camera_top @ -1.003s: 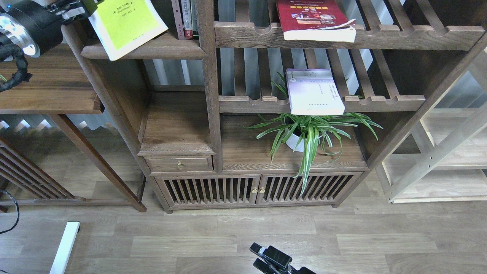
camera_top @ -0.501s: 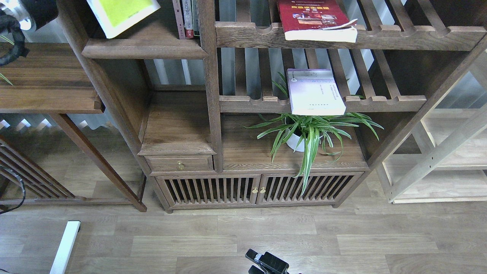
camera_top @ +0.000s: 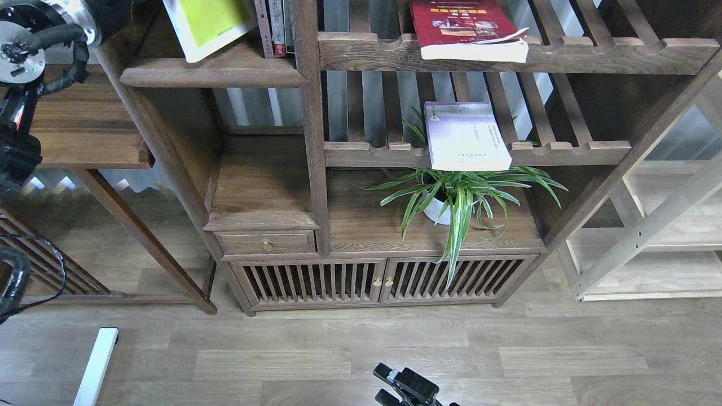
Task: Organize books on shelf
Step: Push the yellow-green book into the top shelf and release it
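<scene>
- Yellow book point(camera_top: 211, 25): top left, held tilted in the air by the left tool, at the narrow bay. Upper part cut off by the top edge of the view. Just right of it stand a few upright spines point(camera_top: 274, 28), close to the book's right edge; whether they touch, cannot tell.
- Left arm point(camera_top: 53, 25): enters at the top left corner, outside the bookcase's left post. Only its thick silver-and-black joint and cable loom show. The left tool lies beyond the top edge, out of view, so its grip on the yellow book cannot be seen directly.
- Red book point(camera_top: 465, 25): flat on the upper slatted rack point(camera_top: 592, 53), front edge overhanging the notched rail, a page corner lifted at the right.
- Lavender book point(camera_top: 465, 135): flat on the lower slatted rack point(camera_top: 564, 151), also overhanging its rail. A potted plant point(camera_top: 459, 200) stands directly below it on the ledge.
- Right tool point(camera_top: 407, 388): bottom centre, low over the floor point(camera_top: 507, 344), well apart from all three books and from the bookcase. Seen small and dark; the fingers can be told apart, but wide or narrow cannot be told. Nothing visible in it.
- Drawer with brass knob point(camera_top: 266, 243) sits under the left ledge, below the shelf bay.
- Side bench point(camera_top: 84, 129): dark wood, left of the bookcase, beneath the left arm.
</scene>
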Controlling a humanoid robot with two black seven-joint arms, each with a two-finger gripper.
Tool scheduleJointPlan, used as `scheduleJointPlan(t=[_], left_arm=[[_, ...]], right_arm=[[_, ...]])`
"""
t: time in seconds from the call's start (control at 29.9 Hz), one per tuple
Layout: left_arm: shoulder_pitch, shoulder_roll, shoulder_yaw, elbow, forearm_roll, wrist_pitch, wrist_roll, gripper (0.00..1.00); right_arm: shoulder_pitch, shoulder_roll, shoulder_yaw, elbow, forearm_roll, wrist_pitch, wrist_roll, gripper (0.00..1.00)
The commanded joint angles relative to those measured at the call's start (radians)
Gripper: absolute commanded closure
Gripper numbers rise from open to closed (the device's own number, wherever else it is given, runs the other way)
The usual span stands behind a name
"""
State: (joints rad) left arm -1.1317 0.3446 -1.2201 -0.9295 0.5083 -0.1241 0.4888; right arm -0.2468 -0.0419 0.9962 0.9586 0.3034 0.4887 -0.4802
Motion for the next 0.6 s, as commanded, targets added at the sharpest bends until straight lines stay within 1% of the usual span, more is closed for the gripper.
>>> scheduleJointPlan(t=[0.0,0.2,0.47,0.57], left_arm=[[-0.022,0.013,0.008,0.014,0.004,-0.005,0.0,0.97],[-0.033,0.04,0.028,0.04,0.045,-0.014,0.0,0.96],[-0.016,0.068,0.045,0.04,0.058,-0.015,0.0,0.96],[-0.014,0.07,0.074,0.051,0.058,-0.017,0.0,0.96]], right_arm=[[0.003,0.002,-0.001,0.003,0.0,0.0,0.0,0.18],[-0.002,-0.006,-0.001,0.019,0.032,0.0,-0.001,0.18],[-0.009,-0.053,-0.004,0.019,0.085,0.0,-0.008,0.18],[-0.011,-0.059,-0.021,0.019,0.091,0.0,-0.008,0.18]])
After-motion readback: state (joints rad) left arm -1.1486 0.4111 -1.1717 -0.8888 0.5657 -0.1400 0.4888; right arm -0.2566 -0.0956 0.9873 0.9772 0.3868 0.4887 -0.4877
